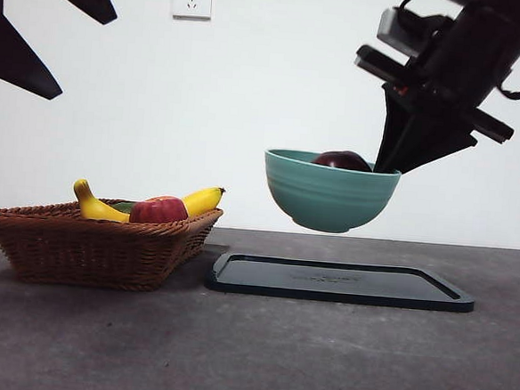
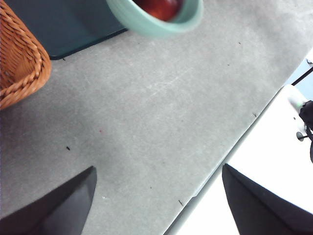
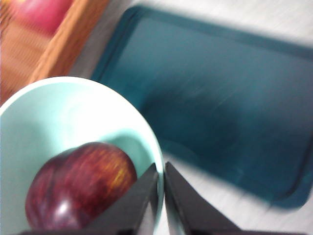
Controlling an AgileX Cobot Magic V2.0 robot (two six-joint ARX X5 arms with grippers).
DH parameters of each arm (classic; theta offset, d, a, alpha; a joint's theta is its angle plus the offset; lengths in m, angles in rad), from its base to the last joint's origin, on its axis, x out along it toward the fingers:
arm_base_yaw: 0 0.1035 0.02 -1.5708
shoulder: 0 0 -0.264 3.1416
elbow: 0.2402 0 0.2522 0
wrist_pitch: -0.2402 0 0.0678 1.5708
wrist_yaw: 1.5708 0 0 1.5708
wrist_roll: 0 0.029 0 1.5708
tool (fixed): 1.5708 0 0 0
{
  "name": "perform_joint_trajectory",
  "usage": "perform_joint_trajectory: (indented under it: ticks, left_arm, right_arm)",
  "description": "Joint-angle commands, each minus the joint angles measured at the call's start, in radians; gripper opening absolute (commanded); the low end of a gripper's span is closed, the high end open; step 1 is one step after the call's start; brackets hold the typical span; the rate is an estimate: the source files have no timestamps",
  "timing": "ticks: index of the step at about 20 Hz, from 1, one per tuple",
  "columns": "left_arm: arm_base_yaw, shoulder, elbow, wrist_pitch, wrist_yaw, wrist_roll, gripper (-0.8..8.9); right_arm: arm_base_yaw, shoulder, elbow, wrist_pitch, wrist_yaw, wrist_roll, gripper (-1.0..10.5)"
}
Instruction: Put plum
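Front view showed the right gripper (image 1: 389, 168) pinching the bowl (image 1: 330, 195) by its rim, holding it clear above the tray (image 1: 339, 282), probably for setting down there. The plum (image 1: 342, 161) sat inside the bowl. The left gripper (image 2: 156, 196) waited, jaws apart.

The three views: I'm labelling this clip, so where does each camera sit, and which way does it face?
Front: low at table height, looking level at the basket, tray and lifted bowl; right hand on its rim.
Left wrist: looks down on the table; left hand open.
Right wrist: looks down into the bowl at the plum; jaws pinch the rim.
All share the bowl.
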Motion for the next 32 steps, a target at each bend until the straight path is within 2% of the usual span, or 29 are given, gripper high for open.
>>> perform_joint_trajectory:
  ticks: [1, 11, 23, 24, 26, 27, 32]
  left_arm:
    - [-0.006, 0.003, 0.006, 0.005, 0.004, -0.003, 4.05]
    - [-0.006, 0.003, 0.006, -0.001, 0.005, -0.004, 4.05]
    - [-0.006, 0.003, 0.006, -0.001, 0.005, -0.004, 4.05]
    - [-0.006, 0.003, 0.006, -0.001, 0.005, -0.004, 4.05]
    - [-0.006, 0.003, 0.006, -0.001, 0.005, -0.004, 4.05]
    - [-0.006, 0.003, 0.006, -0.001, 0.005, -0.004, 4.05]
    - [-0.006, 0.003, 0.006, -0.001, 0.005, -0.004, 4.05]
  right_arm:
    - [-0.014, 0.078, 0.080, -0.005, 0.002, -0.019, 0.1]
    - [-0.083, 0.341, 0.247, 0.023, 0.002, -0.041, 0.1]
    - [-0.088, 0.400, 0.249, 0.026, -0.006, -0.037, 0.2]
    - [-0.088, 0.399, 0.249, 0.020, -0.006, -0.037, 0.5]
    - [-0.088, 0.392, 0.249, 0.017, -0.006, -0.027, 2.0]
    - [-0.088, 0.385, 0.249, 0.016, -0.005, -0.026, 2.3]
    - [-0.088, 0.247, 0.249, -0.004, 0.002, -0.026, 2.3]
